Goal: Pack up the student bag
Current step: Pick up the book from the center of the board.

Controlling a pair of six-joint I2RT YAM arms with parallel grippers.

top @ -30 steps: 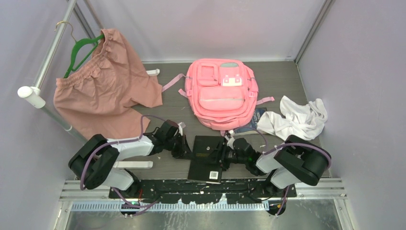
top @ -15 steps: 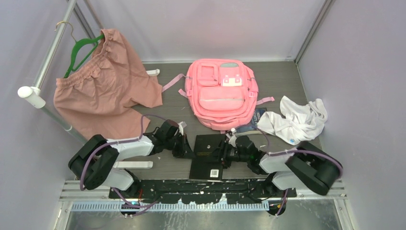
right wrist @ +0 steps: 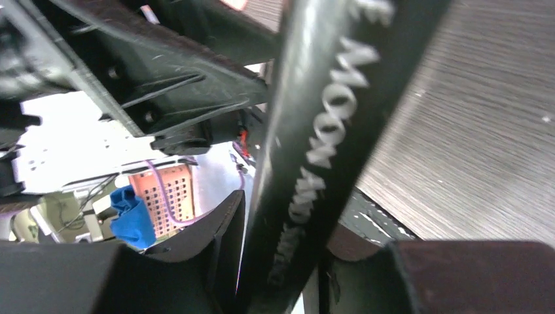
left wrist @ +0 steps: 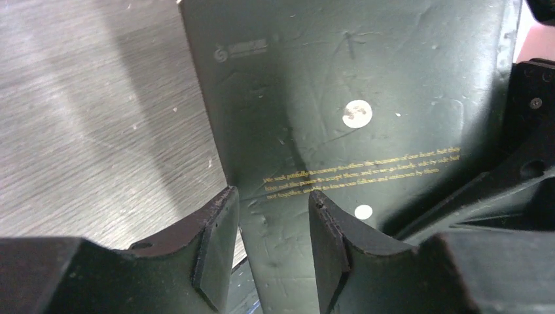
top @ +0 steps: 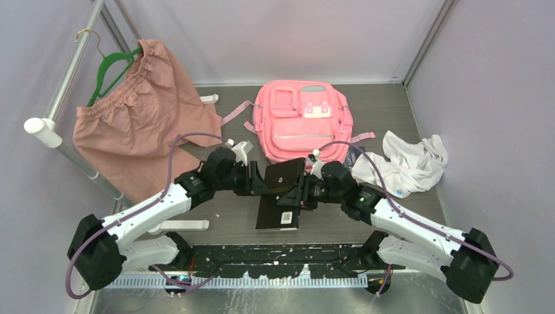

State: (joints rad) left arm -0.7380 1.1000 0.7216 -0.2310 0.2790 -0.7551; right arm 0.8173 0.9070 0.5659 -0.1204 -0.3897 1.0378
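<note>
The student bag [top: 302,124], bright pink, lies flat at the back middle of the table with its front pockets up. A black book [top: 281,196] is raised and tilted just in front of the bag's near edge. My right gripper [top: 302,190] is shut on the book's right side. In the right wrist view the spine with white letters [right wrist: 321,131] runs between the jaws of that gripper [right wrist: 285,222]. My left gripper [top: 258,182] is at the book's left edge. In the left wrist view it [left wrist: 271,203] stands open over the dark cover [left wrist: 353,78].
A dusty-pink garment [top: 141,124] hangs from a green hanger [top: 111,69] on a rail [top: 65,85] at the left. A crumpled white cloth [top: 409,163] lies at the right. A dark blue item [top: 351,157] pokes out beside the bag's lower right corner.
Both arms have reached forward and carried the book up from the near table edge toward the bag. The left gripper has opened. The right jaws have closed in on the book.
</note>
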